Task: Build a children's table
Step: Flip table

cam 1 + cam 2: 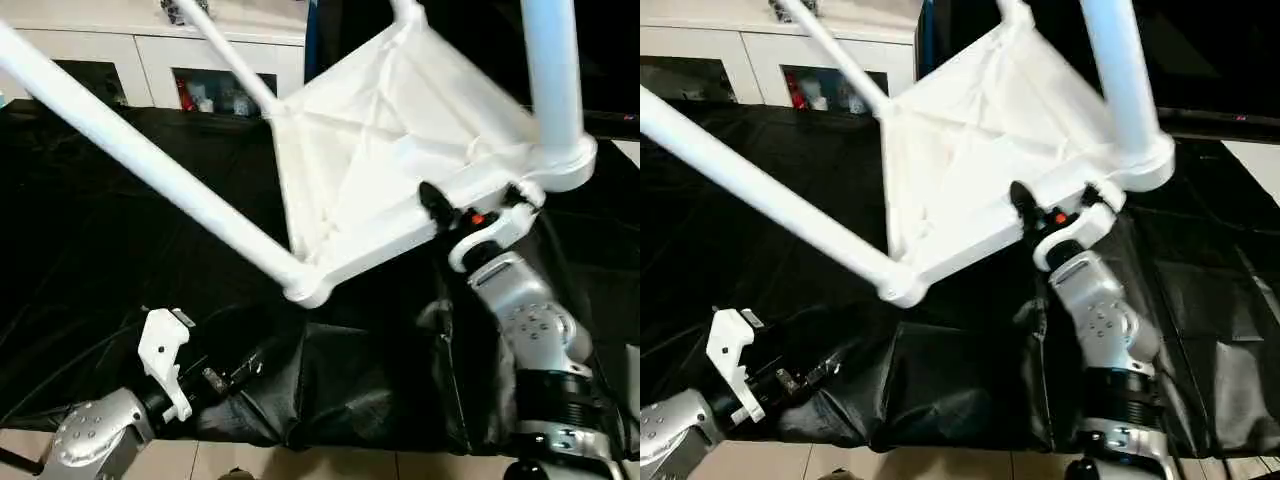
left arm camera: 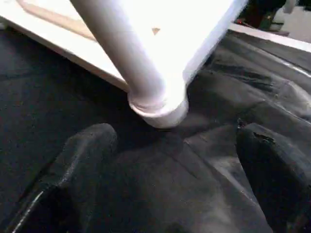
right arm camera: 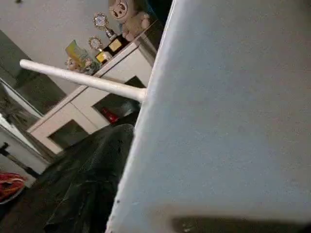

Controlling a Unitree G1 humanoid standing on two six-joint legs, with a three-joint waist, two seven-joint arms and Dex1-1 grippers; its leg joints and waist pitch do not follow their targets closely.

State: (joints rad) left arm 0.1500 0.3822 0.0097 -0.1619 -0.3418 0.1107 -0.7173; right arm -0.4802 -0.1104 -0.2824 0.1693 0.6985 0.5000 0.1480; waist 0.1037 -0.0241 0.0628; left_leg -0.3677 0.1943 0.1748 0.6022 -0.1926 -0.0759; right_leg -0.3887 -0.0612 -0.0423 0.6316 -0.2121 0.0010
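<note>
legs socketed – we grip the children's table [image 1: 400,130] rim in right gripper [image 1: 478,212] | left gripper [image 1: 215,375] spread, empty, 7 o'clock | left: standing it upright

Over the black cloth-covered table [image 1: 90,250], the tilted small white plastic table top [image 1: 390,150] and its long white tubular legs [image 1: 150,165] bar the middle and far side, resting on a corner socket [image 1: 308,288] near the front edge, while open cloth lies toward the left edge.
</note>
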